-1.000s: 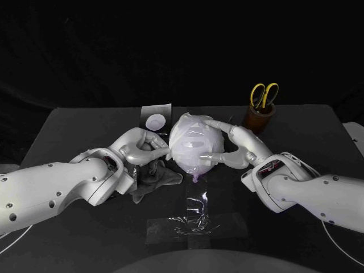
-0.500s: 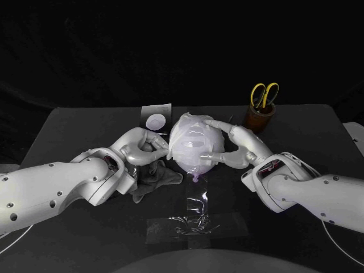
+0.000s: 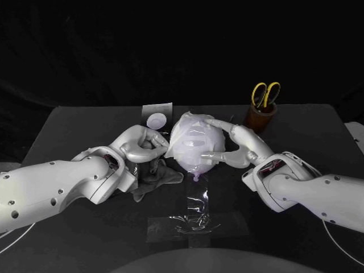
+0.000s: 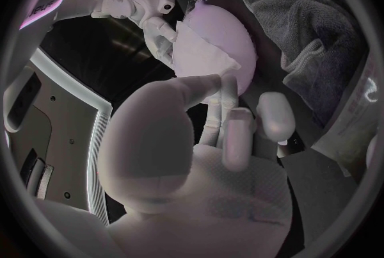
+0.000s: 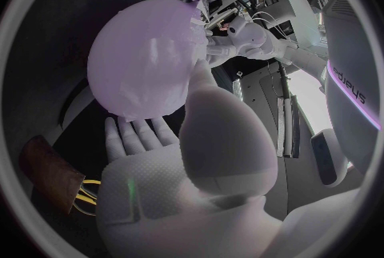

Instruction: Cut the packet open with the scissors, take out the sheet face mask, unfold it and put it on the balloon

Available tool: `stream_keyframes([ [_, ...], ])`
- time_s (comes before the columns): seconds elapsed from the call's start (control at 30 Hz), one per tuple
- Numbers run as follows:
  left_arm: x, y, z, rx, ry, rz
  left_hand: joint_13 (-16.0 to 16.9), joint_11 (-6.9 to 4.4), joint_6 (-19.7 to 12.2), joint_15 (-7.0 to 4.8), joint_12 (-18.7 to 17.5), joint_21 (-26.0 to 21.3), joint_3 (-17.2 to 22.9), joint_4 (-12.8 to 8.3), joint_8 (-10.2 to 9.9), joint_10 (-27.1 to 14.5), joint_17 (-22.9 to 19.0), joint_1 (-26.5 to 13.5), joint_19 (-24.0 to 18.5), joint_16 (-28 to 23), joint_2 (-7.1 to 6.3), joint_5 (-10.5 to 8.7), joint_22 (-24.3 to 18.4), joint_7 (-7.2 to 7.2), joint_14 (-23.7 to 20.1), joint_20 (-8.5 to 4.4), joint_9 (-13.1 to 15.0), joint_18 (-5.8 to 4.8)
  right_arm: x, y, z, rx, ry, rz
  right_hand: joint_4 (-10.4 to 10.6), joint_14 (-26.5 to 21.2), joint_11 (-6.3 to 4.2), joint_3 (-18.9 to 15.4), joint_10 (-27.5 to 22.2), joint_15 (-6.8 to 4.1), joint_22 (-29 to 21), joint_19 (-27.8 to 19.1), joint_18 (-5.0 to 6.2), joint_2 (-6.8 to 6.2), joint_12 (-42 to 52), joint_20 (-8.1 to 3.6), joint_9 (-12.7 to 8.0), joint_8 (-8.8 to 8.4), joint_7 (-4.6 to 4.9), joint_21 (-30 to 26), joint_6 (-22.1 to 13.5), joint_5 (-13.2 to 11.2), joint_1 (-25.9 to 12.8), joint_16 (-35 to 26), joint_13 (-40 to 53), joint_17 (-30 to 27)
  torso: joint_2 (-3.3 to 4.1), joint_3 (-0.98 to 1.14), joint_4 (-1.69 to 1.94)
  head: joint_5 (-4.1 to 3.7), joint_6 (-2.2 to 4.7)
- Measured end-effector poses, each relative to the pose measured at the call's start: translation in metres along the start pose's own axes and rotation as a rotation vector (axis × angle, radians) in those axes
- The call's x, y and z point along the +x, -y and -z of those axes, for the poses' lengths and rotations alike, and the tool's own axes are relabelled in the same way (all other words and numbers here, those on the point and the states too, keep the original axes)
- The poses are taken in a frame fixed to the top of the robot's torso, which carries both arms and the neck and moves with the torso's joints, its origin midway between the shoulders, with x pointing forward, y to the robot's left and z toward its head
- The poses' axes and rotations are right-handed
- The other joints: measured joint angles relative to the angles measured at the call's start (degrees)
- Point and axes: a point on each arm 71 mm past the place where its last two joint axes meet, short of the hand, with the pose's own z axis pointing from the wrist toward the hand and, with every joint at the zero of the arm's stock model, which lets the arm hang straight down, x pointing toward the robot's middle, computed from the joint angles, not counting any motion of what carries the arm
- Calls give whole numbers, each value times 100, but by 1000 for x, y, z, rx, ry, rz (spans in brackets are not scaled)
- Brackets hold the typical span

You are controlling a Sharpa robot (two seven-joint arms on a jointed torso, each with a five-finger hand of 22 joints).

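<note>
The left hand (image 3: pixel 143 145) rests against the left side of the balloon (image 3: pixel 192 153), its fingers (image 4: pixel 210 86) curled to the edge of the sheet face mask (image 3: pixel 190 135). Whether they pinch that edge, I cannot tell. The right hand (image 3: pixel 234 143) cups the balloon from the other side, with fingers spread over its top and flank and the thumb across its front.

The mask lies draped over the balloon at mid-table, and the balloon's knot points toward the robot. A grey cloth (image 3: pixel 156 177) lies just beside the left hand, and clear film (image 3: pixel 194 213) lies nearer the front edge.

At the back edge sit the packet (image 3: pixel 156 114) and, well to the right, the scissors (image 3: pixel 264 92), upright in a brown holder (image 3: pixel 260 119). The black table (image 3: pixel 75 125) has bare room on both outer sides. Beyond it the room is dark.
</note>
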Motion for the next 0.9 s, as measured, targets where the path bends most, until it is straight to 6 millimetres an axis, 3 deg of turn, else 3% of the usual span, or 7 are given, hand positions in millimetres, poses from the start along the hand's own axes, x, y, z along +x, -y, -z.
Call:
stream_keyframes([
  [0.1,-2,-1,0,-6,18,5,44,-1,1,0,28,47,79,-79,0,2,1,-133,59,10,-9,208,78,0,0,-21,1,0,0,0,0,0,0,0,0,0,0,0,0,0,4,0,0,0,-1,0,-1,0,0,0,0,0,0,0,0,0,0,0,0,8,-1],
  [0.17,-4,-2,0,-11,29,8,65,-20,23,-15,52,64,118,-118,0,21,1,-183,84,33,-31,352,122,-23,15,-43,1,-87,0,0,0,0,0,0,0,0,0,0,0,0,10,0,0,0,-1,0,-1,0,-1,0,0,0,0,0,1,0,0,0,0,8,1],
  [0.27,-7,-4,1,-19,46,10,79,-38,32,-35,65,107,128,-158,22,82,1,-251,112,33,-24,457,168,-31,8,-34,1,-89,0,0,0,1,0,0,0,0,0,0,0,0,10,0,0,0,-2,0,-3,0,-1,0,-1,0,0,0,4,1,-1,0,0,9,3],
  [0.63,-20,-14,3,-55,99,9,120,-38,50,-43,99,139,157,-208,23,85,1,-294,173,56,-54,536,251,-51,-1,-54,3,-90,0,0,0,1,-1,-1,0,0,0,0,0,0,15,21,0,0,22,-21,-4,-1,-2,0,-2,0,0,0,4,1,-1,1,1,14,-3],
  [0.77,-20,-14,3,-62,100,13,94,-38,-44,-43,50,37,-46,-153,8,85,1,-426,33,57,49,464,41,-20,-1,-36,3,-91,0,0,0,0,-1,-1,0,0,0,0,0,0,15,21,0,0,22,-21,-4,-8,-2,0,-2,0,0,0,4,1,-1,1,2,19,-7],
  [0.83,-20,-14,3,-63,95,16,25,-34,-264,-39,-94,-139,-489,-8,-140,80,1,-546,-194,54,140,380,-214,7,3,-3,610,-91,0,0,0,1,-2,-1,0,0,0,0,0,0,15,21,0,0,22,-21,-4,-8,-3,0,-3,0,0,0,4,2,-2,-1,2,21,-7],
  [0.9,-18,-14,3,-61,83,19,-34,56,-435,45,-230,-347,-1038,159,-330,-41,-78,-744,-442,-38,33,328,-510,61,-23,43,1115,-84,0,0,0,1,-2,-1,0,0,0,0,0,0,15,21,0,0,22,-21,-4,-9,-3,0,-3,0,0,0,4,-3,-2,-1,2,22,-5],
])
